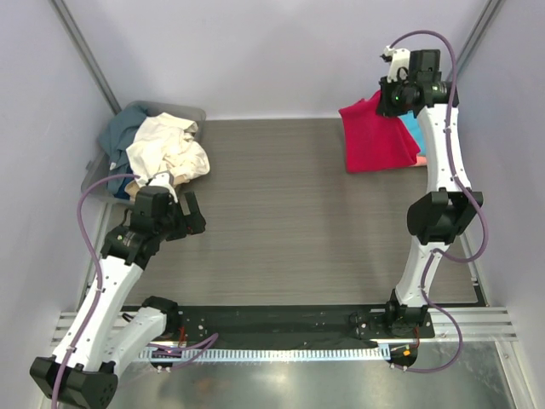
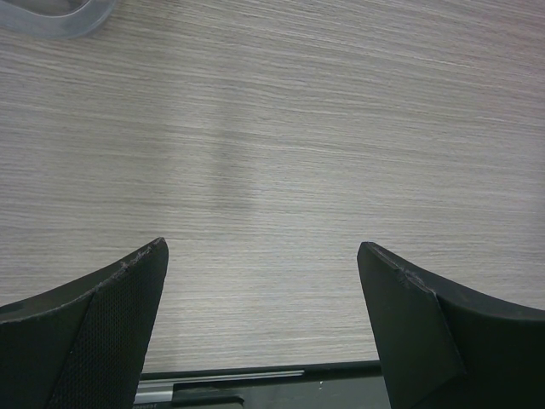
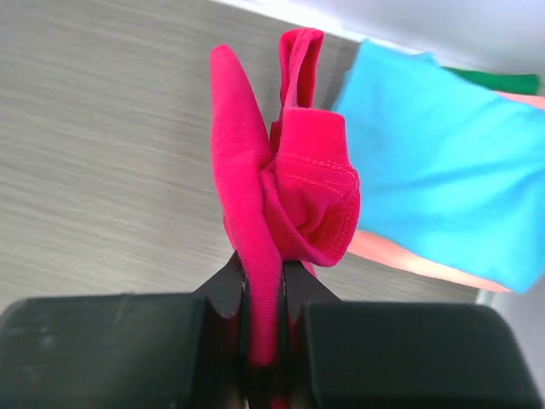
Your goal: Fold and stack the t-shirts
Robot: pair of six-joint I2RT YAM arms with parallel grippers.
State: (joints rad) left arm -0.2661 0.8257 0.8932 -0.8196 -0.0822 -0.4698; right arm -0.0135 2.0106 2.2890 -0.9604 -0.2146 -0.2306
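Along the far left edge of the wood-grain table (image 1: 281,221), a cream t-shirt (image 1: 170,149) and a slate blue t-shirt (image 1: 123,132) are heaped in the grey tub (image 1: 189,111). At the far right, the red t-shirt (image 1: 375,136) is pinched by a bunched fold in the right gripper (image 3: 264,277) and hangs in the air beside a turquoise t-shirt (image 3: 434,179) and a salmon t-shirt (image 3: 409,260). The left gripper (image 2: 262,247) is held with its fingers wide apart above bare table.

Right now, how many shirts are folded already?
Done, it seems: the turquoise shirt lies flat on the pink shirt. In hand: the right gripper pinches the red shirt at that pile. Left: the cream shirt and blue shirt, crumpled in the tub; the left gripper is open over the table.
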